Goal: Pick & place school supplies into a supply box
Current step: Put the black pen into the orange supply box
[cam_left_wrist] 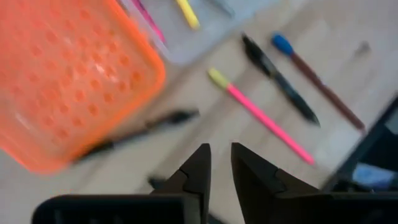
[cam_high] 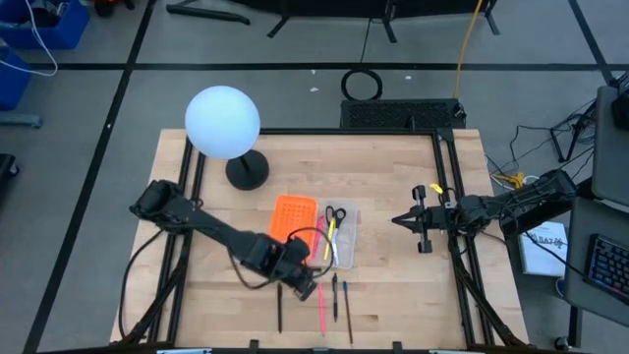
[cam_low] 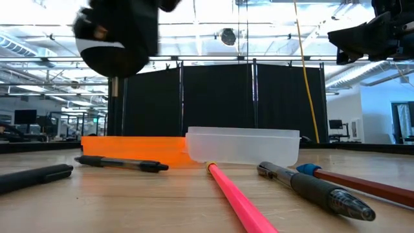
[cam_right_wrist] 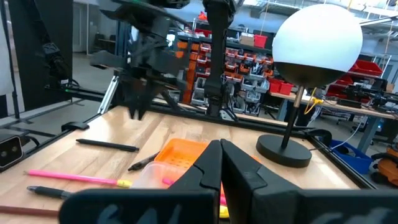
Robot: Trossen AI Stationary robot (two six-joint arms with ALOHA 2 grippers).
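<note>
Hovering near the table's front edge, left tool (cam_high: 305, 286) narrowly parted, empty, above a black pen (cam_left_wrist: 140, 128) beside the supply box (cam_high: 314, 230) mid-table; right tool (cam_high: 398, 220) shut, empty, near right edge.

I see even, bright overhead light on the bench (cam_high: 393, 177) with soft shadows. The left wrist view is motion-blurred on its left side. In the low view, the left arm blurs; ceiling lights glare behind.

Scissors (cam_high: 336, 213) in supply box (cam_high: 354, 246); lamp (cam_high: 224, 123) behind.
</note>
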